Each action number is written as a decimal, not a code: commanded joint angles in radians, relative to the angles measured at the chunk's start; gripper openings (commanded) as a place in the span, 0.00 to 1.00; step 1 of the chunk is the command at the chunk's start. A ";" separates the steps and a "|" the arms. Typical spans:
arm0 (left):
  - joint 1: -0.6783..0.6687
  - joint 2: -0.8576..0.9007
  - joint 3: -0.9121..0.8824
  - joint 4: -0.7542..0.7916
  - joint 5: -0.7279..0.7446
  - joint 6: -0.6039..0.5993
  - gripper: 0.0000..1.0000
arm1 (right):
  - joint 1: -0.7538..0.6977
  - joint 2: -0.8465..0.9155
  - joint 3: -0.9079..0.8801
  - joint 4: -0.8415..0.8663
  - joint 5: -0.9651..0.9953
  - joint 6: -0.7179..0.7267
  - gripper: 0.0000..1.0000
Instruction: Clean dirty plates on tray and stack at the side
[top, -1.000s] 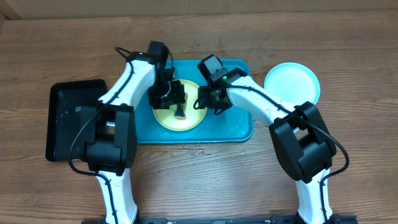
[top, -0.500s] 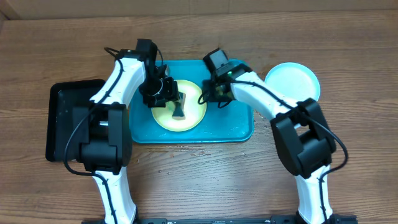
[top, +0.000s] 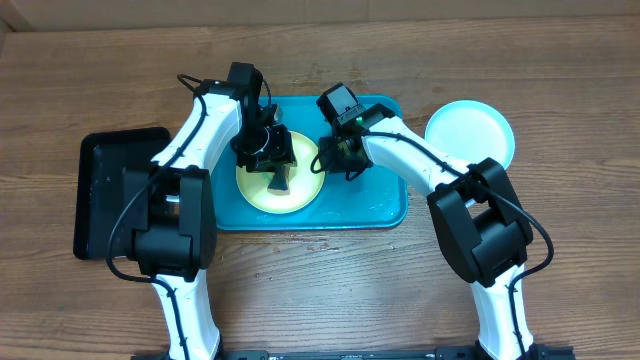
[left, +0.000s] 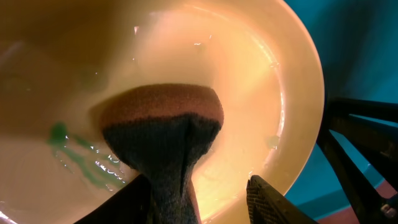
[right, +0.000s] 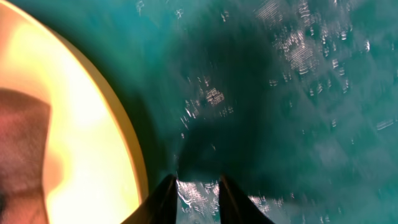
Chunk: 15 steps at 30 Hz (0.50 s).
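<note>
A yellow-green plate (top: 300, 195) lies in the left half of the teal tray (top: 380, 205). My left gripper (top: 270, 158) is above it, part open around a dark sponge (top: 281, 180) lying on the plate. In the left wrist view the sponge (left: 161, 124) sits between the fingers (left: 199, 186) on the wet plate (left: 261, 93), with a green smear (left: 59, 134) to its left. My right gripper (top: 332, 165) is nearly shut and empty, its tips (right: 196, 183) on the wet tray (right: 280, 93) beside the plate's right rim (right: 74, 124). A light blue plate (top: 470, 132) lies on the table right of the tray. The white plate is not in view.
A smaller black tray (top: 120, 190) lies on the wooden table left of the teal tray. Both arms reach over the teal tray from the front.
My left gripper swung left and came back to the sponge on the plate. The plate slid slightly left. My right gripper stayed at the plate's right rim.
</note>
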<state>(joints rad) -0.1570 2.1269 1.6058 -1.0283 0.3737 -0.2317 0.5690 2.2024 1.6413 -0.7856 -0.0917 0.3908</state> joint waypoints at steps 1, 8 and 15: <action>-0.001 -0.021 0.016 0.000 0.008 0.018 0.50 | -0.006 -0.001 0.055 -0.033 -0.009 0.001 0.24; -0.001 -0.021 0.016 0.001 0.008 0.018 0.51 | -0.005 -0.029 0.060 -0.038 -0.069 -0.003 0.36; -0.001 -0.021 0.016 0.000 -0.027 0.018 0.51 | 0.000 -0.029 0.060 -0.036 -0.096 -0.051 0.37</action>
<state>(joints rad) -0.1566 2.1269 1.6058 -1.0286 0.3679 -0.2317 0.5636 2.2024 1.6718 -0.8303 -0.1543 0.3603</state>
